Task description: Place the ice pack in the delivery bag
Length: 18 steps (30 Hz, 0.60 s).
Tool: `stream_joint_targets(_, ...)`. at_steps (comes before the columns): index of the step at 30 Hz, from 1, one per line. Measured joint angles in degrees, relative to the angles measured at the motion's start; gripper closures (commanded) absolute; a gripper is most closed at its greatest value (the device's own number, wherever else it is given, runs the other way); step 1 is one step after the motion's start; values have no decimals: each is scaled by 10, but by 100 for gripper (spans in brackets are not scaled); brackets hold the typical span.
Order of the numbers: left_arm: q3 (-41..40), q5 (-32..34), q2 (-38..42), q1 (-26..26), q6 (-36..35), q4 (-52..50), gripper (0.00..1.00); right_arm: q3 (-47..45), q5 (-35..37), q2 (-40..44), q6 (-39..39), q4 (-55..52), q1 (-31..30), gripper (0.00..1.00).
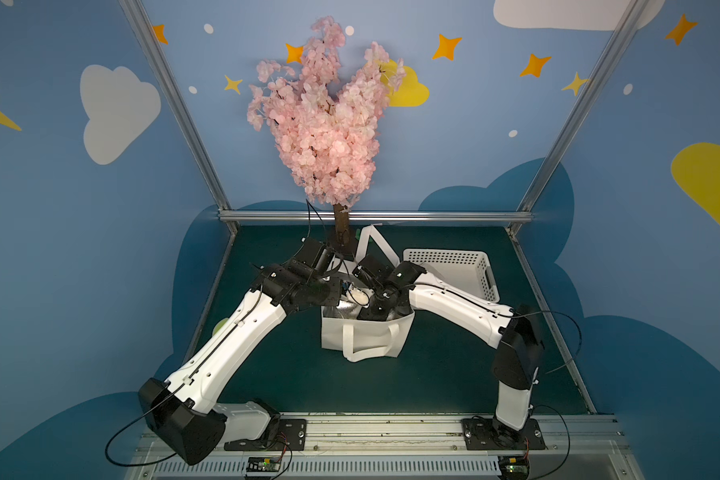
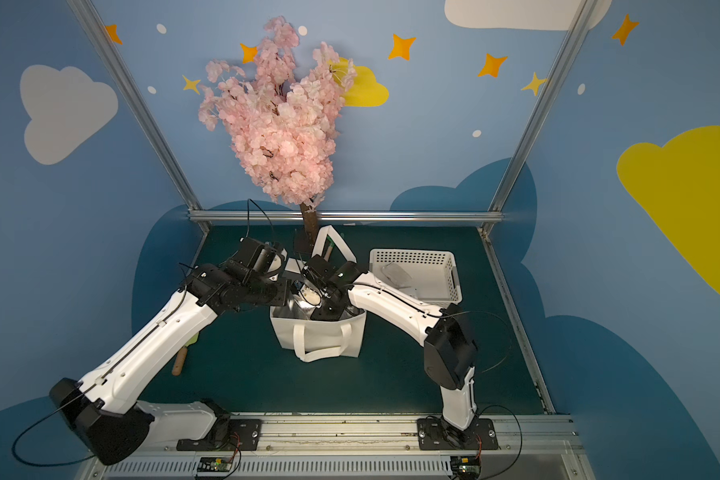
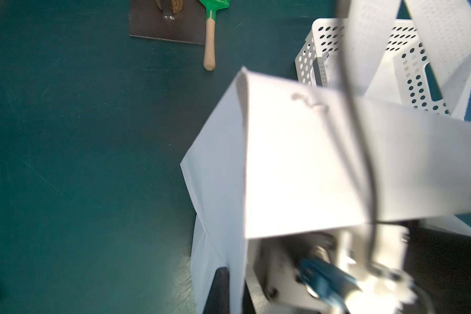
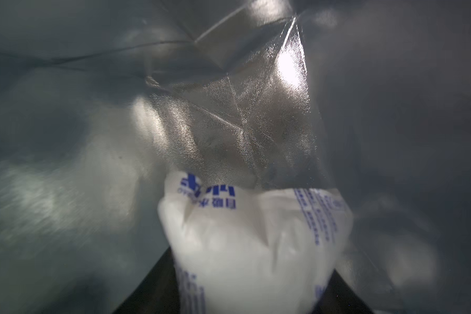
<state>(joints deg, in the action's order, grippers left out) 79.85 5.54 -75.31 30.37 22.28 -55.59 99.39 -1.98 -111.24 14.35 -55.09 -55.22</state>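
The white delivery bag stands mid-table with its silver foil lining showing at the open top. My left gripper is shut on the bag's left white wall, just under the lifted flap; a black finger lies on the fabric's outer face. My right gripper reaches down inside the bag and is shut on the ice pack, a soft white pouch with blue print. Foil surrounds the pack on all sides.
A white perforated basket stands right of the bag with a clear packet inside. The pink blossom tree rises behind the bag on a dark base plate. A green spatula lies by it. Another wooden-handled tool lies under the left arm.
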Motion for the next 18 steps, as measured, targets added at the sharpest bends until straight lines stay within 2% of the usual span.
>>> stream_joint_targets(4, -9, -6, 0, -1, 0, 1, 97, 28, 2, -66, -6, -19, 0, 39)
stream_joint_targets(7, -12, -9, 0, -1, 1, 1, 97, 38, 2, -83, -9, -30, 0, 25)
stream_joint_targets(10, -12, -9, 1, -1, 2, 2, 97, 50, 2, -80, -11, -38, 0, 16)
stream_joint_targets(18, -12, -8, 4, -1, 2, 2, 97, 53, 5, -9, -11, -42, 11, 7)
